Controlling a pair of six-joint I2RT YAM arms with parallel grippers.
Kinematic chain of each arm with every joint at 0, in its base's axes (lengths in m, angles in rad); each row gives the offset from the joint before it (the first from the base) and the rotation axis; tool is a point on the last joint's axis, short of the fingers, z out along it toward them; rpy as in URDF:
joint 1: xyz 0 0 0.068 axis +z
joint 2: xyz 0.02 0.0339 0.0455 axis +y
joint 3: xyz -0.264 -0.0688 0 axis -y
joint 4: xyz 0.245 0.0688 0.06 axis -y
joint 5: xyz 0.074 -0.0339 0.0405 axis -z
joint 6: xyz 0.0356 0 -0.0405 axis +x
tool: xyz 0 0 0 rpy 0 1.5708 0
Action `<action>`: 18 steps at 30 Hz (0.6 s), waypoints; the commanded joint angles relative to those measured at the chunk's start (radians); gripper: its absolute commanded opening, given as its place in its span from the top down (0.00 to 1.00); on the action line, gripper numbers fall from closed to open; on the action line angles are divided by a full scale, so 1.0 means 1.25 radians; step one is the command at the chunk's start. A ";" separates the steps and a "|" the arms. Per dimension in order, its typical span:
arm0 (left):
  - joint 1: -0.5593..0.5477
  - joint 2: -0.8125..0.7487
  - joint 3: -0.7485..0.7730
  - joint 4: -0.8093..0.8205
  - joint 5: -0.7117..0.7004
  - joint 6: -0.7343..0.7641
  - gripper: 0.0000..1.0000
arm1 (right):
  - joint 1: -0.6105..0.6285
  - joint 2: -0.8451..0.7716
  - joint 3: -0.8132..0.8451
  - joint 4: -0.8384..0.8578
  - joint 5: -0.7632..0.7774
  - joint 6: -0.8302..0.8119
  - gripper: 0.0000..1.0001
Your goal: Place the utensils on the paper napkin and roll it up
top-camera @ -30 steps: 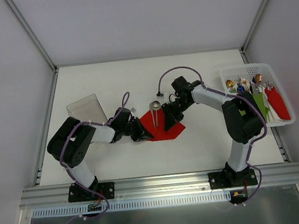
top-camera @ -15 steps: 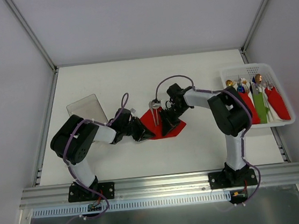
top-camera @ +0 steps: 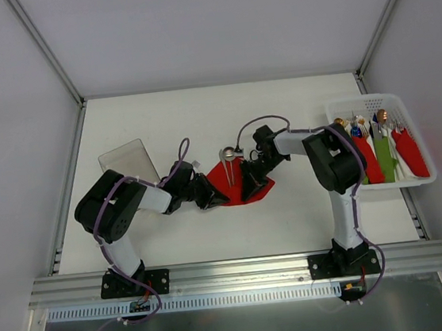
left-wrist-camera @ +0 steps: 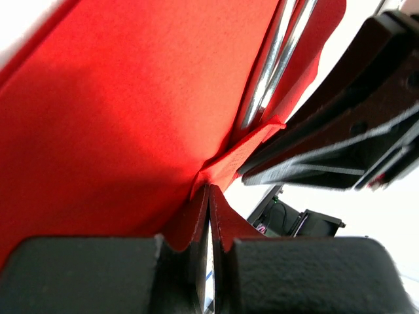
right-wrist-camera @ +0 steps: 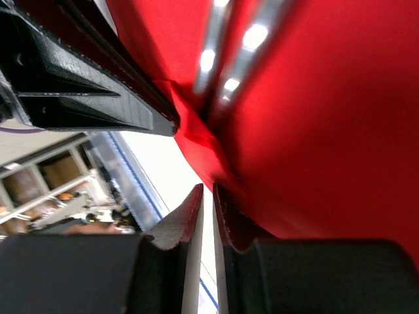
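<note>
The left gripper [left-wrist-camera: 208,219] pinches the red napkin's [left-wrist-camera: 118,98] folded edge. Two silver utensils [left-wrist-camera: 275,59] lie on it, beside the right gripper's black fingers [left-wrist-camera: 327,137].

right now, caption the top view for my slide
Left hand and right hand meet at a red napkin carrying silver utensils; rolled bundles sit in the basket.

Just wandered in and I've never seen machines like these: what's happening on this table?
Two robot arms are wrapping cutlery in a red napkin. The silver utensils lie on it, with the spoon bowl poking past its far edge. Next to the right gripper, the left gripper pinches the napkin, with its edge folded up beside the utensils. No roll is formed yet. Rolled bundles sit in a white basket at the right.
</note>
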 commanded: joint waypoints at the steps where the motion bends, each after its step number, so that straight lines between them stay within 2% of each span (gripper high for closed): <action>1: 0.005 0.042 -0.037 -0.082 -0.100 0.025 1.00 | -0.043 0.011 -0.009 -0.003 0.009 -0.010 0.86; 14: 0.011 0.048 -0.041 -0.083 -0.100 0.025 1.00 | -0.084 -0.014 -0.013 -0.129 0.040 -0.100 0.85; 18: 0.011 0.049 -0.034 -0.083 -0.097 0.028 1.00 | -0.086 -0.045 -0.011 -0.139 0.014 -0.098 0.85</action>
